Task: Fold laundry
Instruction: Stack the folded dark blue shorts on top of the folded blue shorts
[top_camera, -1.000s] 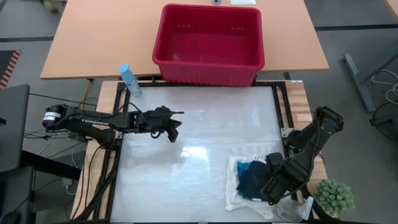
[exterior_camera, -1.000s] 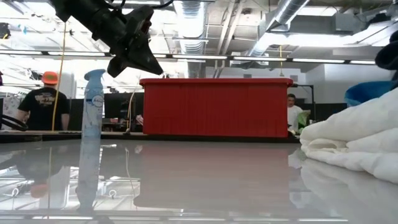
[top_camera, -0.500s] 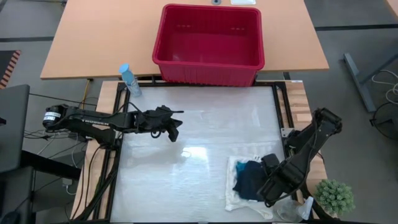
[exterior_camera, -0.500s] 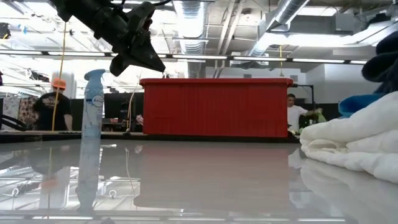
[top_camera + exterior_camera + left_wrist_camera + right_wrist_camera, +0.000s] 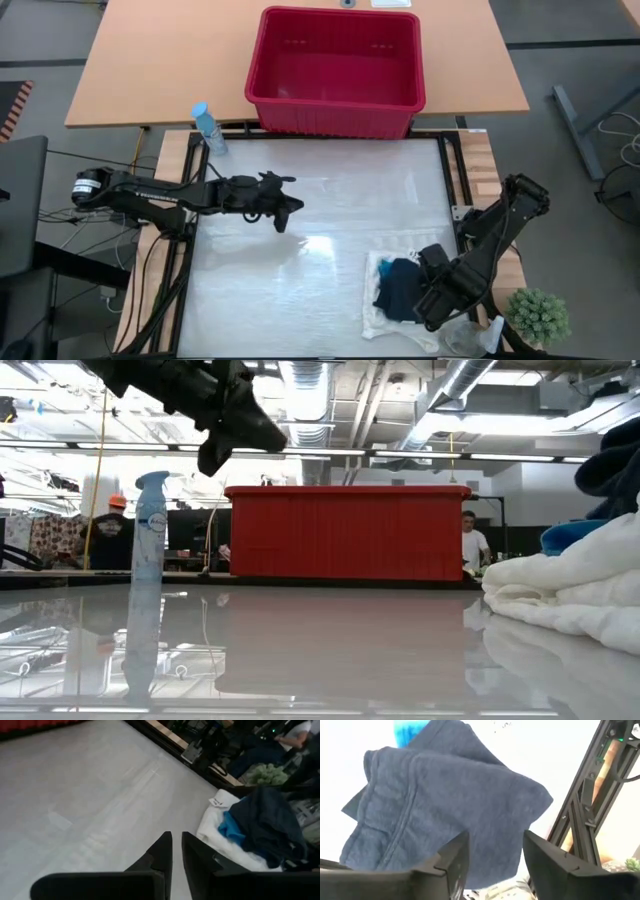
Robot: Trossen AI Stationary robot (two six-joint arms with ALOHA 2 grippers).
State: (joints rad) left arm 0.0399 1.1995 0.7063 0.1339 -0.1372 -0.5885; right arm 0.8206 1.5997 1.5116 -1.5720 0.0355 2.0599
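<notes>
The laundry lies in one pile at the table's near right. A cream-white cloth rests flat on the tabletop. A small turquoise garment and a dark navy garment lie bunched on top of it. My right gripper points down just over the navy garment's right part, fingers open on either side of the cloth. My left gripper hangs in the air over the table's left middle, well away from the pile. It is open by a narrow gap, with nothing in it. My right gripper stands open from above over the navy garment's rumpled top, which lies slack on the pile. Whether its fingers touch the cloth, I cannot tell.
A red basket stands on the wooden table beyond the far edge. At the far left corner stands a spray bottle, and by the near right corner a small potted plant. The white tabletop's middle is free room. People show in the room behind.
My left gripper has tipped upward toward level, staying over the same spot. In the low view the turquoise garment sits lower behind the cream cloth than a second ago.
</notes>
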